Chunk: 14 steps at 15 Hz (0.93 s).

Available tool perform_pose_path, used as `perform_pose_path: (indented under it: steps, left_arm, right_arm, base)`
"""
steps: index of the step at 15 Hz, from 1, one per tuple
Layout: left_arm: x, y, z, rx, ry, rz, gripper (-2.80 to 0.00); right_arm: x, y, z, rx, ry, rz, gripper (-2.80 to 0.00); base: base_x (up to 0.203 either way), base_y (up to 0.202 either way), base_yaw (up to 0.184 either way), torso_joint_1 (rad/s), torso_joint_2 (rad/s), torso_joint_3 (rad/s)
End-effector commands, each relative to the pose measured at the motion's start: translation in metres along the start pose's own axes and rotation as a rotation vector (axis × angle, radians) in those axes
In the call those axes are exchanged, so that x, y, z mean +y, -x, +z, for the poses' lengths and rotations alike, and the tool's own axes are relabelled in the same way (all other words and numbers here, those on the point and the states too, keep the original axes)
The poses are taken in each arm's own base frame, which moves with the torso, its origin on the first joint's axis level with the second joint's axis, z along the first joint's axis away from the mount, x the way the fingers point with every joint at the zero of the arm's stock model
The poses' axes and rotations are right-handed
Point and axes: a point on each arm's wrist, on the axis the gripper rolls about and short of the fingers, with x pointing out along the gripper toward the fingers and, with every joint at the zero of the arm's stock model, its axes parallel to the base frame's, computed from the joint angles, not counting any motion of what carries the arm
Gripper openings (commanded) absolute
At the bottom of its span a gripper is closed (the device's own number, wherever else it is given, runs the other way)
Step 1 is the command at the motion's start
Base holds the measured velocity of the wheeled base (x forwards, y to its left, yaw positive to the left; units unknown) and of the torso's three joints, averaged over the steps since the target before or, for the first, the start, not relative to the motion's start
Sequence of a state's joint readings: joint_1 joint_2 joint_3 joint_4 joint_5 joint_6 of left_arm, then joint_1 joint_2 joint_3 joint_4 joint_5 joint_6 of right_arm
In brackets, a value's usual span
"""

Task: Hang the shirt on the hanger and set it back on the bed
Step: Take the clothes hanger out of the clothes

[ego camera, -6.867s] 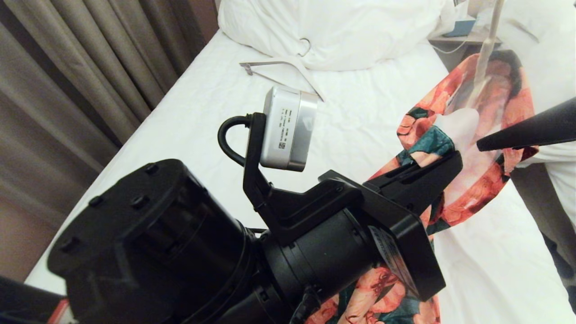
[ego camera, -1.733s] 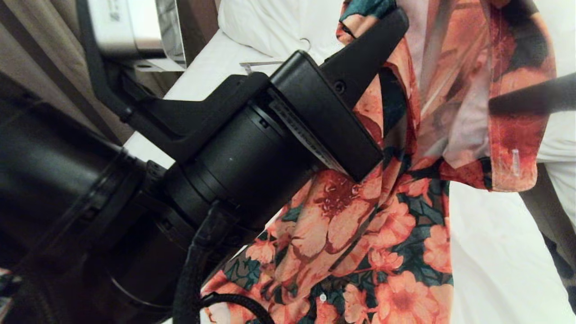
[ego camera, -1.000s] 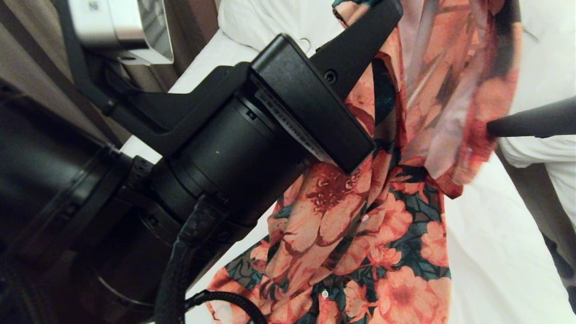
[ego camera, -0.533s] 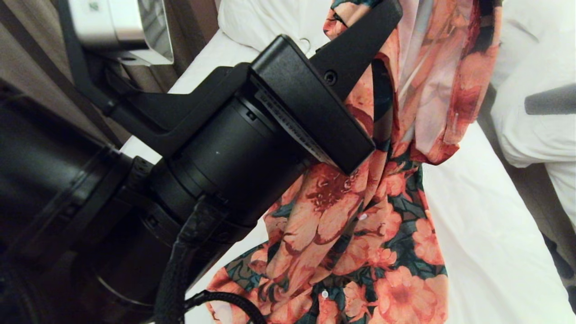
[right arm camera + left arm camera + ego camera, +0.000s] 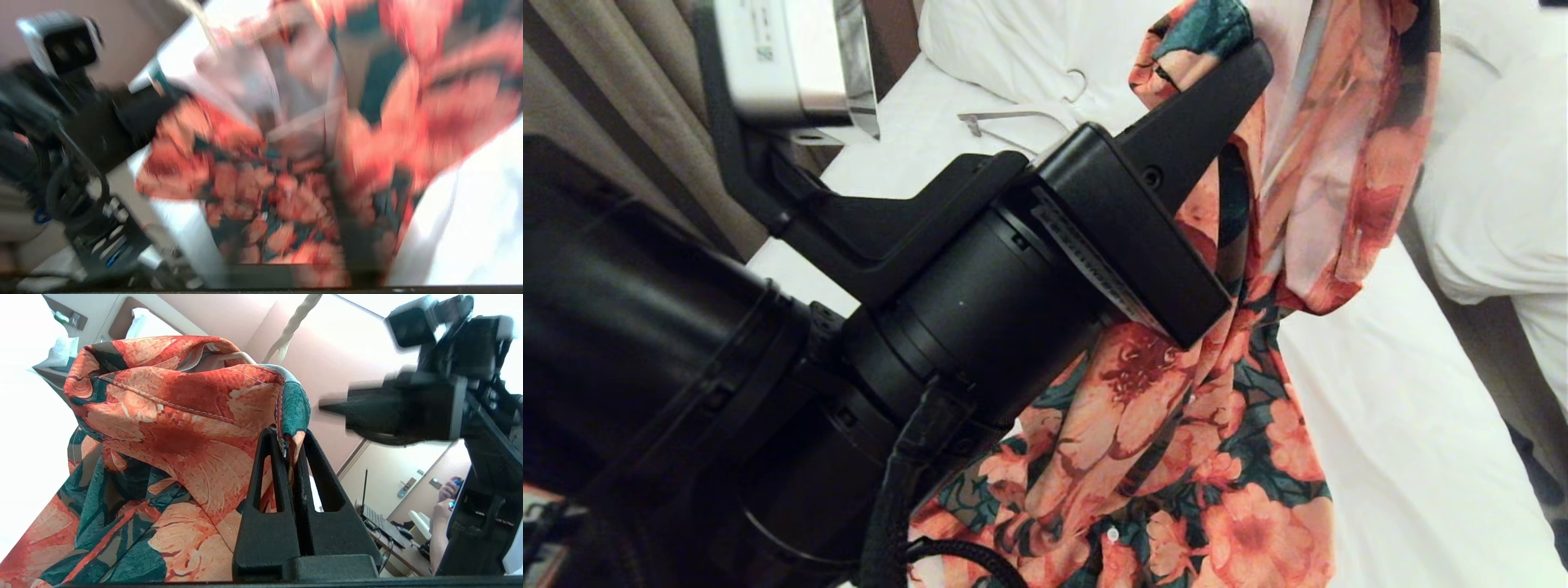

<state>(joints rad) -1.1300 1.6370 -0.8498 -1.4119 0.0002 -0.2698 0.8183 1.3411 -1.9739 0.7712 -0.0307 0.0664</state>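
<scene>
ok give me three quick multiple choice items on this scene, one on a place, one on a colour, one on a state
1. Where does the grey-white hanger lie?
A. on the bed near the pillows
B. on the floor
C. in the right gripper

2. What colour are the big flowers on the shirt?
A. blue
B. coral-orange
C. yellow

3. How is the left gripper?
A. wide open, holding nothing
B. shut on the shirt's edge
C. shut on the hanger's hook

Answers:
1 A, it lies flat on the white sheet below the pillows.
2 B, orange blooms on dark green.
3 B, the wrist view shows the fabric edge pinched between the fingers.
</scene>
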Motion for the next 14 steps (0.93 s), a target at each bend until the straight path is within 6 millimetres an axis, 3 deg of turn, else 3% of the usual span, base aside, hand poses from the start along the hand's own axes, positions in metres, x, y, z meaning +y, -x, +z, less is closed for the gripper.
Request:
perform_pose_path:
  steps: [1, 5, 6, 14]
  left_arm:
    - [0.0, -0.001, -0.004, 0.004, 0.004, -0.001, -2.8]
    - [0.002, -0.002, -0.009, 0.019, 0.004, 0.003, -2.8]
    - [0.002, -0.002, -0.01, 0.02, 0.004, 0.004, -2.8]
    - [0.001, -0.002, -0.012, 0.025, 0.006, 0.003, -2.8]
  right_arm:
    - [0.001, -0.007, 0.003, -0.021, 0.018, 0.009, -2.8]
    - [0.013, -0.011, 0.008, -0.069, 0.068, 0.085, -2.8]
    - [0.013, -0.012, 0.007, -0.069, 0.073, 0.087, 0.0]
    - [0.015, -0.041, 0.004, -0.039, 0.217, 0.053, 0.0]
  base:
    - [0.0, 0.0, 0.0, 0.0, 0.0, 0.0]
    - [0.0, 0.0, 0.0, 0.0, 0.0, 0.0]
    - [0.0, 0.0, 0.0, 0.0, 0.0, 0.0]
    - [0.0, 0.0, 0.0, 0.0, 0.0, 0.0]
